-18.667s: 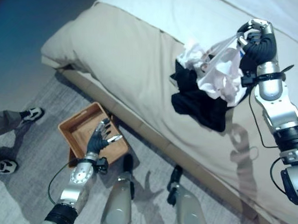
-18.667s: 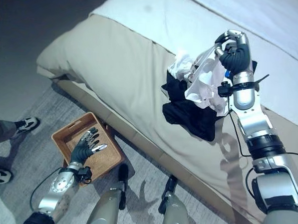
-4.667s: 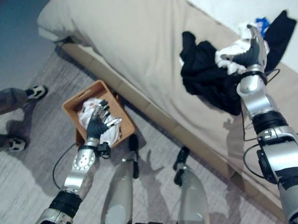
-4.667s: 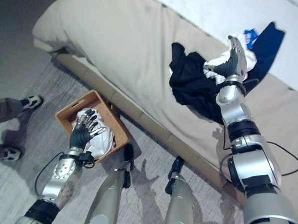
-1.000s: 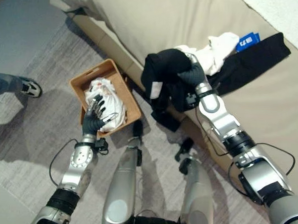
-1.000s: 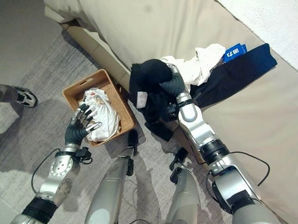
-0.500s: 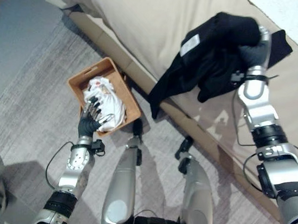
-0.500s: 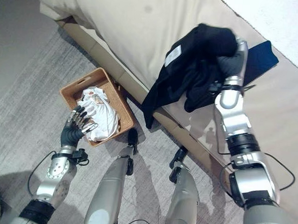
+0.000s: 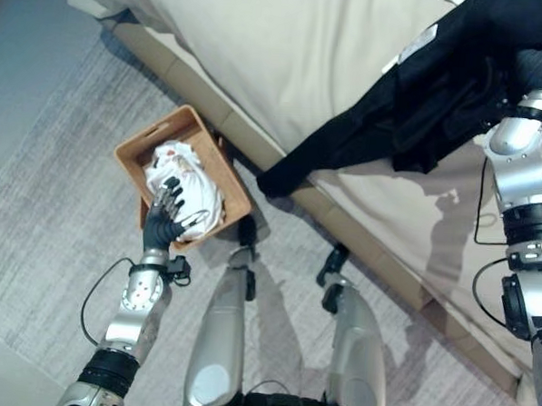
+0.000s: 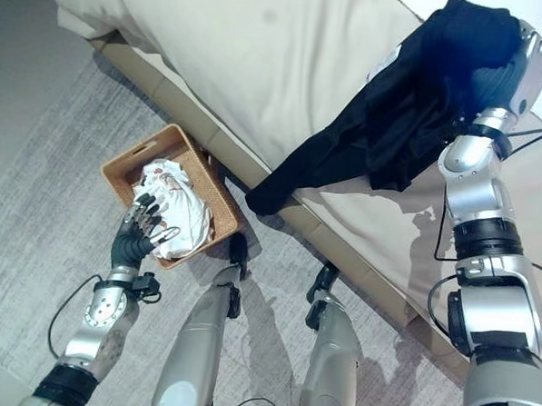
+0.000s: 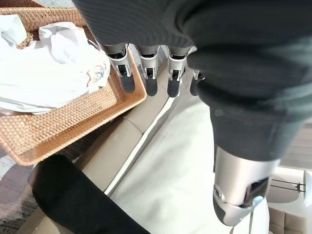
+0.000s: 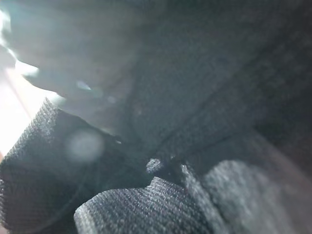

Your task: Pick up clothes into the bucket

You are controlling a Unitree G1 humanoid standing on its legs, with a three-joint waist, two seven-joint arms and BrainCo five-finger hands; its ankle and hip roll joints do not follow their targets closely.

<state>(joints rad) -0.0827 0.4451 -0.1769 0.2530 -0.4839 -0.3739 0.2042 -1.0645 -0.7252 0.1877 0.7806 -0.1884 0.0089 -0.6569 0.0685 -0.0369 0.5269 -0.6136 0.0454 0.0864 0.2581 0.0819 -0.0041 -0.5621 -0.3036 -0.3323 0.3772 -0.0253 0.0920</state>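
Black garment [image 10: 412, 119] held bunched in right hand [image 10: 524, 66] at 1 o'clock, partly resting on bed [image 9: 288, 49]. Basket [image 9: 133, 150] at 9 o'clock, white clothes [image 9: 195, 185] inside; left hand [image 9: 164, 220] relaxed, empty, at rim.

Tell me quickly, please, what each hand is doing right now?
Left hand: open, fingers relaxed over the basket.
Right hand: shut on the black garment.

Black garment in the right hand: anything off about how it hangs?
Yes. The black garment is bunched over the right hand and held low over the bed, partly resting on it. Its long tail trails down past the bed's edge instead of hanging clear. The basket, already holding white clothes, sits on the floor by the left hand.
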